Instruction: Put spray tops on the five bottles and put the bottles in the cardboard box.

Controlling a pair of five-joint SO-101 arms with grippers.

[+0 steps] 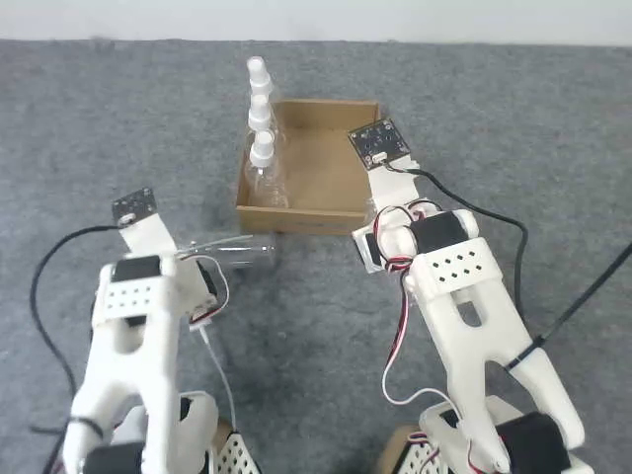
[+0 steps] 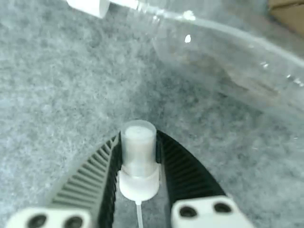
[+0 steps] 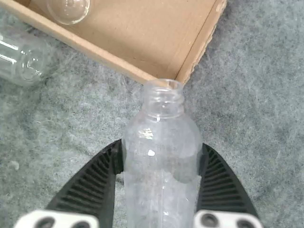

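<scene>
My left gripper (image 2: 137, 137) is shut on a loose white spray top (image 2: 138, 164), held just above the carpet. Close beyond it lies a clear bottle (image 2: 228, 61) on its side with another loose white top (image 2: 88, 5) beside it; in the high view this bottle (image 1: 235, 252) rests between the left arm (image 1: 138, 286) and the cardboard box (image 1: 326, 104). The right gripper (image 3: 161, 146) is shut on an open-necked clear bottle (image 3: 161, 166), its mouth near the box's (image 3: 199, 42) front right corner. Three bottles with tops (image 1: 265, 163) stand along the box's left side.
Grey carpet covers the table. Black cables (image 1: 494, 222) trail from the right arm (image 1: 464, 286) to the right, and another cable (image 1: 44, 286) loops left of the left arm. Most of the box floor (image 1: 331, 168) is bare cardboard.
</scene>
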